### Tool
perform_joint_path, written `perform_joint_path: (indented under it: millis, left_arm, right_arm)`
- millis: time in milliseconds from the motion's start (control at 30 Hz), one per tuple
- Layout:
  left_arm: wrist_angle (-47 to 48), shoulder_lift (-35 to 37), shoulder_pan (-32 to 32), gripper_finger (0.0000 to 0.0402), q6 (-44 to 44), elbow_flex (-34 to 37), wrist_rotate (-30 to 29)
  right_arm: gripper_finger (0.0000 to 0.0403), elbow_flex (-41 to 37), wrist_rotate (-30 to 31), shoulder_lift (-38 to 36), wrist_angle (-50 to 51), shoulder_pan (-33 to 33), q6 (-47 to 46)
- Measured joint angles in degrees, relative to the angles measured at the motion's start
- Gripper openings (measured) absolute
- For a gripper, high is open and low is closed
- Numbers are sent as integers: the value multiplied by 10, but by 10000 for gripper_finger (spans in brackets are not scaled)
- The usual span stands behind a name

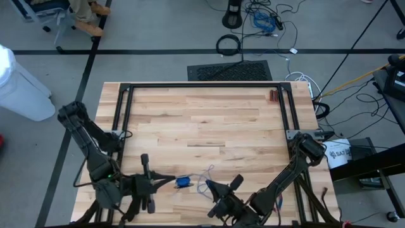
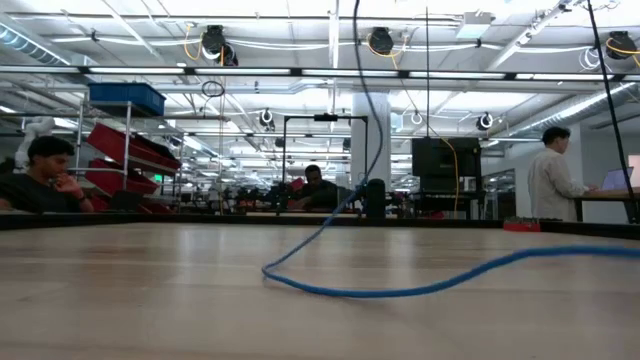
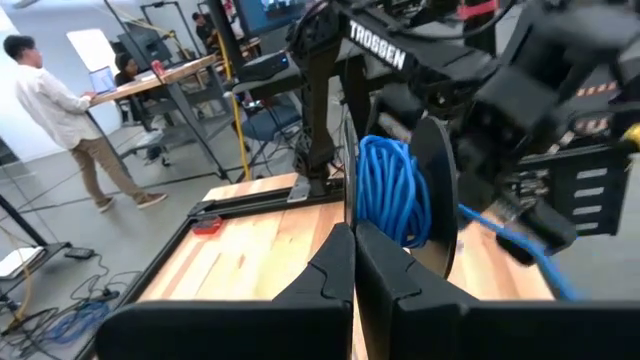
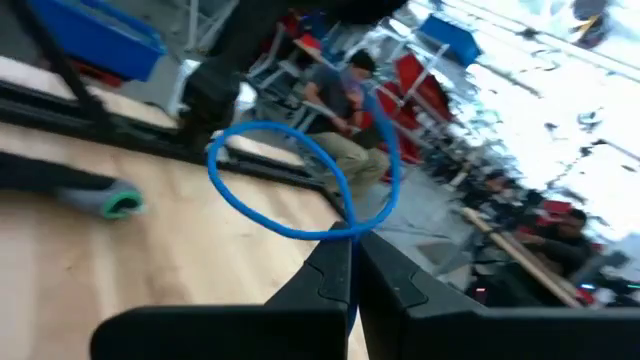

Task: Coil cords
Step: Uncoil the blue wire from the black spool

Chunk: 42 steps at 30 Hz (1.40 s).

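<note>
High view, worktop [image 1: 202, 120]: pale wood planks inside a dark frame, bare across its far and middle parts.
High view, left gripper [image 1: 169, 181]: low at the near edge, left of centre, reaching toward the middle, with a small blue bundle of the cord [image 1: 183, 182] right at its tip.
High view, right gripper [image 1: 209, 188]: at the near edge just right of centre, pointing toward the left gripper, the two near one another.
High view, loose cord: a thin pale-blue line wandered over the wood between the two grippers.
High view, floor: a black cable ring [image 1: 228, 44] lay beyond the far edge of the worktop.
Low view, cord [image 2: 400, 288]: a blue strand lay curving along the wood, then rose up out of the top of the picture.
Low view, room: people [image 2: 45, 180] sat at benches behind, and one stood at the right.
Left wrist view, left fingers [image 3: 335, 270]: pressed together, with a blue coil [image 3: 392, 190] wound beside a dark disc just past them; whether they pinched the cord I could not tell.
Left wrist view, other arm: the right arm's dark body filled the space behind the coil.
Right wrist view, right fingers [image 4: 330, 270]: pressed together, pinching the cord [image 4: 262, 215] where its blue loop crossed over itself at their tips.
</note>
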State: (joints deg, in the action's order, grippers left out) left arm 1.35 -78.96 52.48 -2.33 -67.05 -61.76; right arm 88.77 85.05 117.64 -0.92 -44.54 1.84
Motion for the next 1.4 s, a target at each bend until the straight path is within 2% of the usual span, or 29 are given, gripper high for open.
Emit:
perform_joint_path:
  millis: [167,333,500,567,733,1067,1200,1333,1400]
  left_arm:
    - [1,13,17,1,0,0,0]
    - [1,15,30,1,-14,0,-20]
    - [3,15,35,1,-17,0,-43]
    - [2,15,35,1,-21,0,-44]
    - [2,15,35,1,-25,0,-45]
    - [5,14,35,1,-25,0,-47]
    - [5,14,34,1,-24,0,-47]
    - [5,14,34,1,-21,0,-47]
    - [7,14,32,1,-11,0,-47]
  right_arm:
    - [0,0,-94,0,112,20,-119]
    - [0,0,-213,0,206,42,-206]
    - [5,0,-342,0,226,56,-233]
    - [11,0,-372,0,222,56,-233]
    - [30,0,-390,-3,222,54,-228]
    - [72,-1,-392,-60,218,40,-233]
    - [94,-1,-445,-67,200,35,-250]
    - [114,0,-429,-66,141,35,-216]
    - [124,0,-396,-66,107,36,-191]
